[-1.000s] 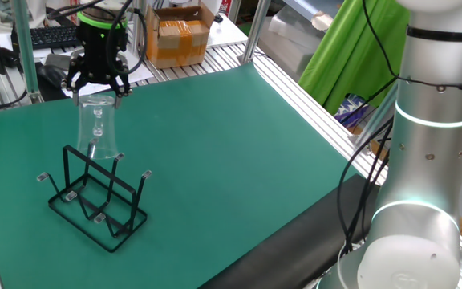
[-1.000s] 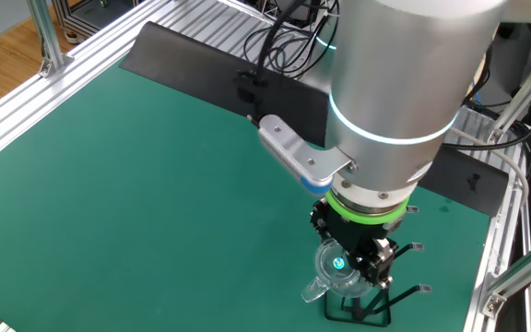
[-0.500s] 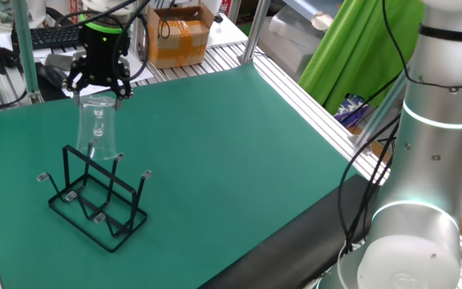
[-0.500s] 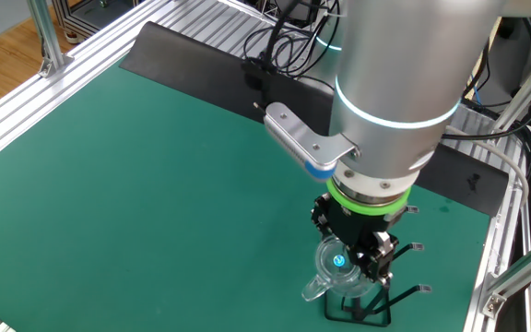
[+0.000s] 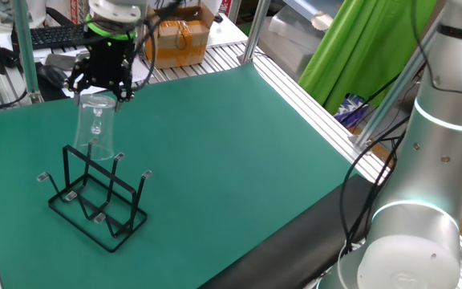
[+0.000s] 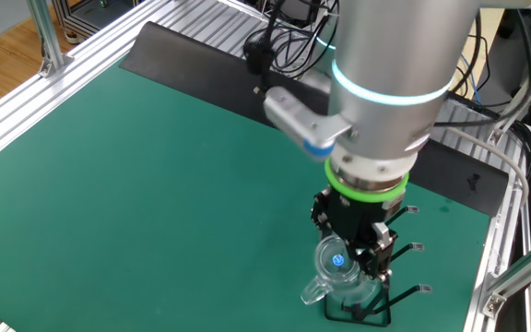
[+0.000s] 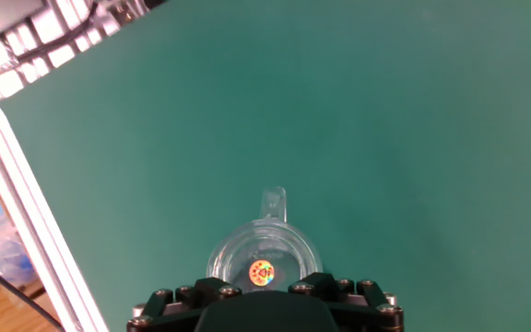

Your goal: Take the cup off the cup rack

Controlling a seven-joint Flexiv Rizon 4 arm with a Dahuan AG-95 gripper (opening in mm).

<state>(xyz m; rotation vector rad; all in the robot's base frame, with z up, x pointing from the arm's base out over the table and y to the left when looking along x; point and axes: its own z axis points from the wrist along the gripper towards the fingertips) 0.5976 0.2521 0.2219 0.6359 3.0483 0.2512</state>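
Note:
The clear cup (image 5: 96,124) hangs upside down, its base held in my gripper (image 5: 101,90), which is shut on it. Its flared rim is near the top of a prong of the black wire cup rack (image 5: 96,199); I cannot tell whether the prong tip is still inside. In the other fixed view the cup (image 6: 336,274) sits under the gripper (image 6: 358,258), above the rack (image 6: 385,300). In the hand view I look down on the cup's base (image 7: 264,260), which carries a round sticker, below the gripper (image 7: 262,290).
Green mat (image 5: 231,136) covers the table. Aluminium rails (image 5: 311,104) edge it. A cardboard box (image 5: 179,36) and a keyboard (image 5: 50,36) lie behind the table. The arm's base (image 5: 423,185) stands at the right.
My gripper has stayed at about the same height with the cup. The rack has not moved.

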